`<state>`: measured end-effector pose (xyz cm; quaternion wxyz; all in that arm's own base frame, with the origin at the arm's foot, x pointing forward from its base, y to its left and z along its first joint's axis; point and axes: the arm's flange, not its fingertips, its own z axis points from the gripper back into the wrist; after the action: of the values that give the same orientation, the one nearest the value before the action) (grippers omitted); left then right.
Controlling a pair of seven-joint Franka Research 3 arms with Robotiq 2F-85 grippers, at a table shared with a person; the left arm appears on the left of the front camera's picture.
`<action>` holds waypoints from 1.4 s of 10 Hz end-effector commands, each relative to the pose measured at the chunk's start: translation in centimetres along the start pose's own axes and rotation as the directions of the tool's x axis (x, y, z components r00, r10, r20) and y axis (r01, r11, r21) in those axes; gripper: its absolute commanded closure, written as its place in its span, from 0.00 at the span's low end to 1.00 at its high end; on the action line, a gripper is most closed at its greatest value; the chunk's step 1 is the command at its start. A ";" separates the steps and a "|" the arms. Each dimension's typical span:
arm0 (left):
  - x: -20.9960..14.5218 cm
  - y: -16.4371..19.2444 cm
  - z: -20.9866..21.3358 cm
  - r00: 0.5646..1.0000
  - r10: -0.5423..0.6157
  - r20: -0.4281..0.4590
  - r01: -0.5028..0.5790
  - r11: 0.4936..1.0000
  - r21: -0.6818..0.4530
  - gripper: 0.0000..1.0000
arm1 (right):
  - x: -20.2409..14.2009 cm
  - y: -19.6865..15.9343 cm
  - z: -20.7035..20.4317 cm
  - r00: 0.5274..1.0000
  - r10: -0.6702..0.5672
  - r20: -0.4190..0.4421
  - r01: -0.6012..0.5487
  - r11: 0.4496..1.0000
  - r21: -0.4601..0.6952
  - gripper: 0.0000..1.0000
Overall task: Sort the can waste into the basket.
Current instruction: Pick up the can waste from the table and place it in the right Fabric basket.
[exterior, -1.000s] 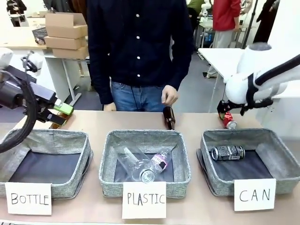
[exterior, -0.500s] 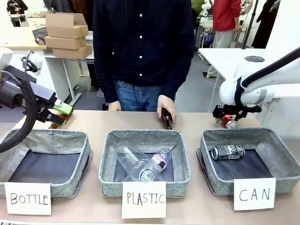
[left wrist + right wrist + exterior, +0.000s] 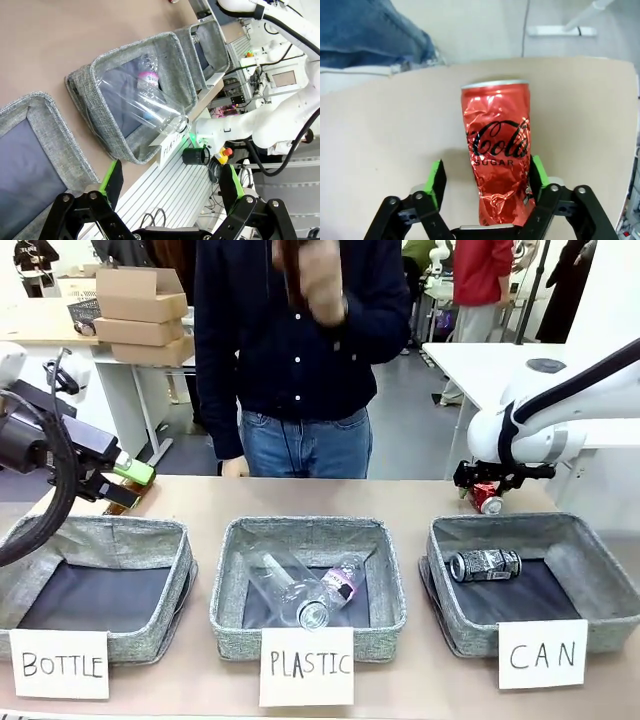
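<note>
Hovering wide and empty, my left gripper (image 3: 125, 485) hangs far left. The black-and-silver can (image 3: 485, 565) lies inside the basket (image 3: 465, 630). The crumpled red can (image 3: 500, 150) sits on open table (image 3: 200, 500) just behind its rim — my right gripper (image 3: 487, 175) straddles it, unclosed.

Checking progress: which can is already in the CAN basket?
The black-and-silver can, lying on its side in the basket. The red can sits beyond its far rim, between the right gripper's open fingers.
</note>
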<state>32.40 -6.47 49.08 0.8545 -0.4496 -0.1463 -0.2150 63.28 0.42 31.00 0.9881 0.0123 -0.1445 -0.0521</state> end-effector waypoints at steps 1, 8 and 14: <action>-0.1 0.2 0.2 1.000 -0.019 -0.001 0.019 1.000 0.002 0.00 | -0.3 -0.7 0.4 0.999 0.001 0.040 -0.003 0.999 0.050 1.00; -0.1 0.2 0.2 1.000 -0.019 -0.001 0.019 1.000 0.002 0.00 | -0.8 -1.3 0.5 1.000 -0.008 0.028 0.007 0.999 0.050 0.99; -0.1 0.2 0.2 1.000 -0.019 -0.001 0.019 1.000 0.002 0.00 | -6.6 -4.0 15.5 0.969 0.034 0.243 -0.123 0.925 0.360 0.99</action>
<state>32.40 -6.47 49.12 0.8545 -0.4493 -0.1468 -0.2153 56.90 -0.71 41.62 0.9603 0.1031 -0.2553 -0.0448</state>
